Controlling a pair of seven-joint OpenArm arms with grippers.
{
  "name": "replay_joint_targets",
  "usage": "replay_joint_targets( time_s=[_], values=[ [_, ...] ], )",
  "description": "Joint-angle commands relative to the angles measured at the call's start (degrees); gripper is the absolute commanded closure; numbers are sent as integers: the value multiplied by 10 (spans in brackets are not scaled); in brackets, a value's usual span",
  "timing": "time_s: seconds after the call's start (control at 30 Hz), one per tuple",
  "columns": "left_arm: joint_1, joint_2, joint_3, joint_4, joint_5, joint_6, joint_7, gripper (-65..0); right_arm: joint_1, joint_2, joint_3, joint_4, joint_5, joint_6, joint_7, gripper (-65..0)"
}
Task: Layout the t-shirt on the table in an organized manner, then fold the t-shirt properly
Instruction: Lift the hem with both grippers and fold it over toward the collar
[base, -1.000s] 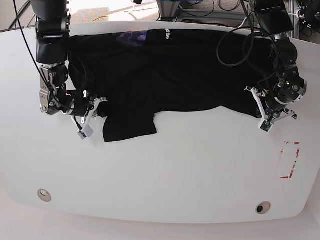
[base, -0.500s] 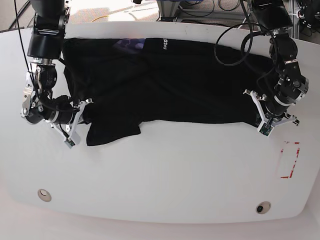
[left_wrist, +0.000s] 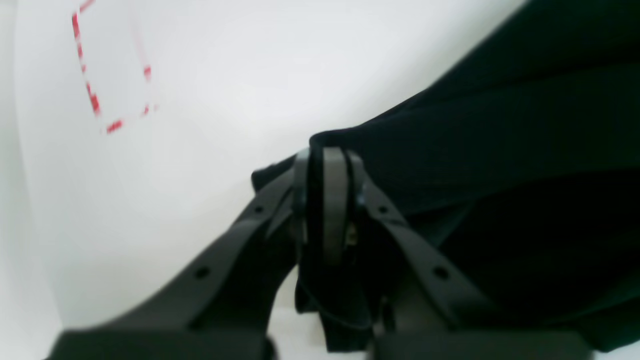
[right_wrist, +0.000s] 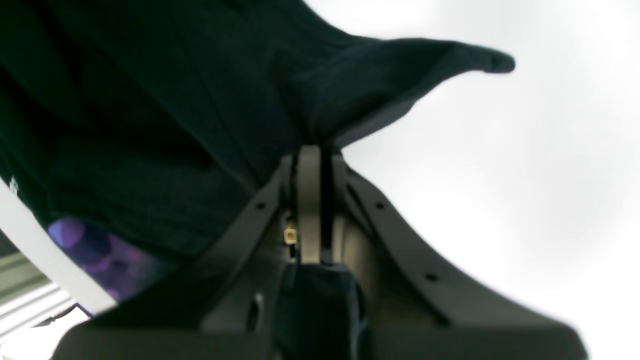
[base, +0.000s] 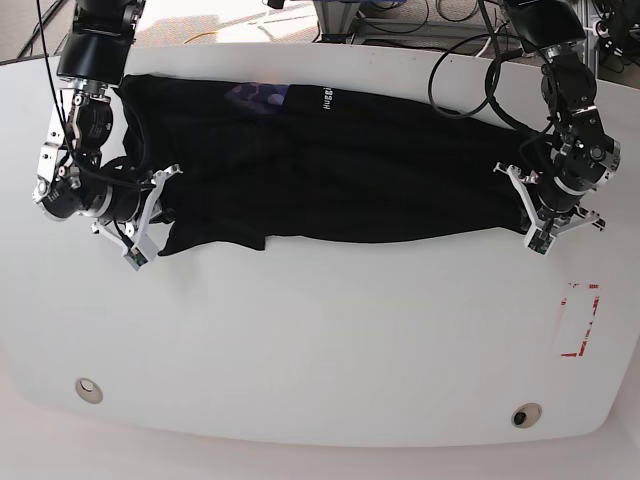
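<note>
One t-shirt (base: 340, 165) now stretched wider across one table (base: 330, 340), both end effectors, left (base: 541, 214) and right (base: 152, 212), clamped on its ends.

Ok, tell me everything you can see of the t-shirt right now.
The t-shirt is plain black soft cloth, pulled out into a long band across the far half of the table, its near side held up off the table with wrinkles. Small white lettering and a purplish patch show near its far edge. The left gripper is shut on one end and the right gripper is shut on the other; both wrist views show cloth pinched between the fingers. A flap bunches below the right gripper's end.
</note>
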Motion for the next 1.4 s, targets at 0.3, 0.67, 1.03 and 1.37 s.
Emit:
replay_joint_targets(
  time_s=[0.3,0.67,1.03,1.37],
  values=[
    [5,-14,-20,9,-3,4,-12,0,-64,8,5,93,7,4,-3,0],
    [13,-30,-20,7,-2,4,-12,0,-117,-9,5,131,7,4,-9,0],
    [32,-42,-21,6,-2,4,-12,0,-150,-24,6,138,7,4,-9,0],
    [44,-54,-21,-42,-1,4,-12,-138,-169,-23,5,135,4,3,-9,-193]
  ],
)
